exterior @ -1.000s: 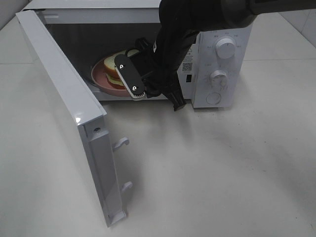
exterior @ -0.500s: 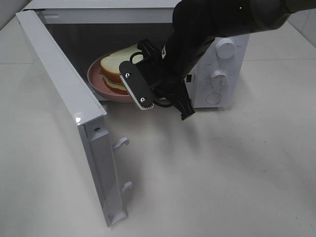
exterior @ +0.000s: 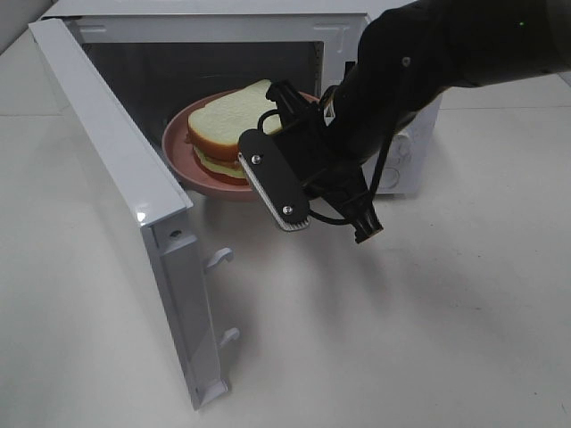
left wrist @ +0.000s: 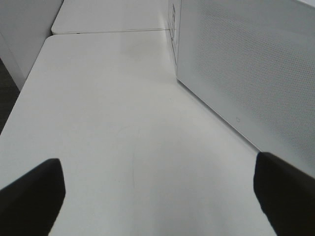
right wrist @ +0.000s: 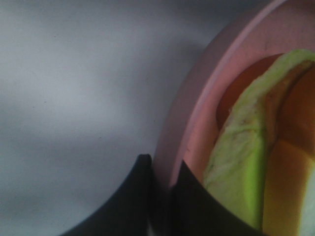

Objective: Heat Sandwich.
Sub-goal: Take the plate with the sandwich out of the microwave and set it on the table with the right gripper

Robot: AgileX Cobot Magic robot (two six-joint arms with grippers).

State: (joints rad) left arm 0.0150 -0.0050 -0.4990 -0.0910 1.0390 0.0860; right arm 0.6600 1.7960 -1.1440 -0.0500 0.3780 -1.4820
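**One plate in transit at the microwave doorway**

One hand, the right hand (exterior: 294,192), is gripping the pink plate (exterior: 183,147) by its near rim, with the jaws standing narrow on either side of the rim edge, as the right wrist view is showing. The sandwich (exterior: 227,125) is resting on that plate just beyond the fingertips (right wrist: 140,196), its bread slices stacked and its filling layers showing at the side. The plate is hanging partly inside the microwave (exterior: 205,36) cavity and partly past the doorway, toward the hand's side; whether it is touching the cavity floor cannot be told. The microwave door (exterior: 116,178) is standing fully open, away from the hand.

The left hand (left wrist: 157,196) is standing wide with nothing between its fingers, hovering over the bare table (left wrist: 108,123) beside the microwave's outer wall.

Task progress, as a judgement: the door is open and the plate is grasped. The plate is travelling out of the microwave, so heating appears to be finished. Closing the door is not yet done.
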